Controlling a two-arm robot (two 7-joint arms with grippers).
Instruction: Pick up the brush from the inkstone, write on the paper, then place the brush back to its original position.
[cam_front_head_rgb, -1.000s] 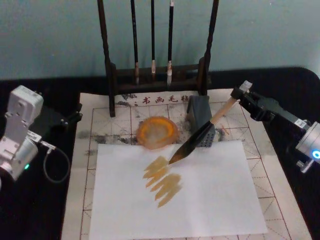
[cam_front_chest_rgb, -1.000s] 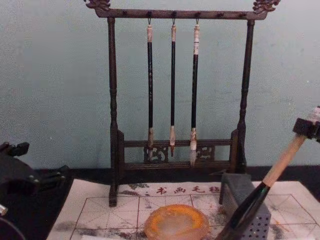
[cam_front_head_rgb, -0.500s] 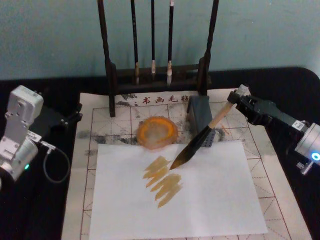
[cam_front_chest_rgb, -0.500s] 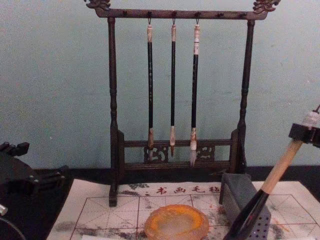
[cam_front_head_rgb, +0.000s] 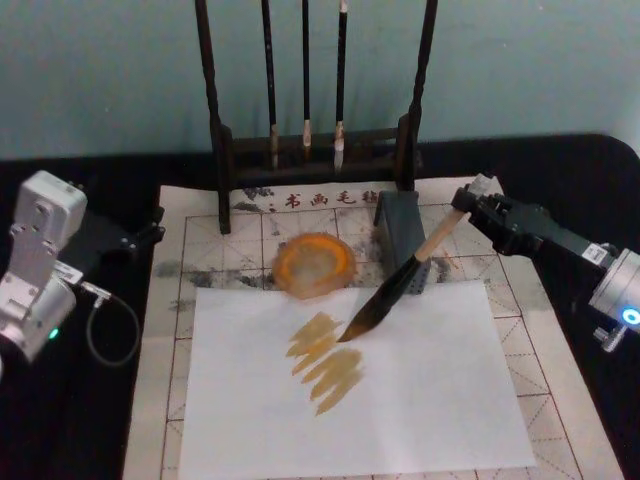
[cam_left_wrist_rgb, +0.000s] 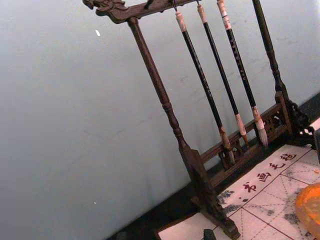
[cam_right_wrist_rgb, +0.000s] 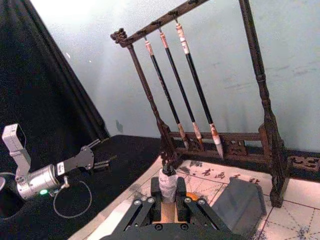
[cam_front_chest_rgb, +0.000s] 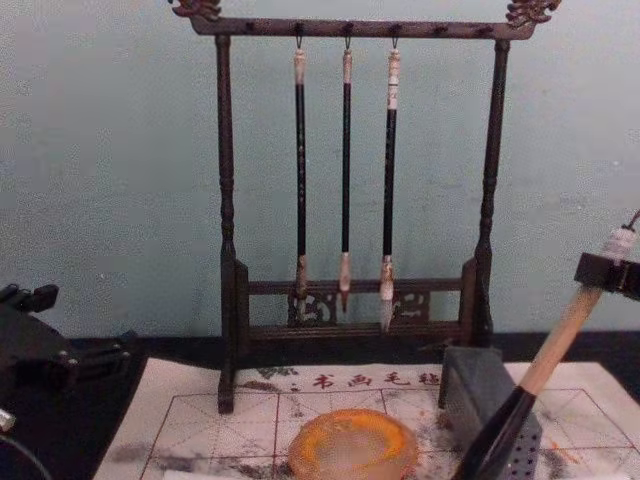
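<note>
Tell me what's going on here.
The right pincer grips the brush near its top end, tilted, bristle tip down at the tan zigzag strokes on the white sheet. The inkstone sits behind the sheet, with no brush on it. The left pincer is parked at the left.

Black table (cam_front_head_rgb: 580, 170) under the paper (cam_front_head_rgb: 165, 400).
Laid flat mid-table, dark top showing either side; wooden brush stand (cam_front_head_rgb: 318, 168) at its far edge.

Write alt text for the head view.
The right gripper holds the brush tilted, bristle tip at tan zigzag strokes on a white sheet over the red-grid paper. Behind: the inkstone, a grey block, a brush rack; the left gripper rests at left.
</note>
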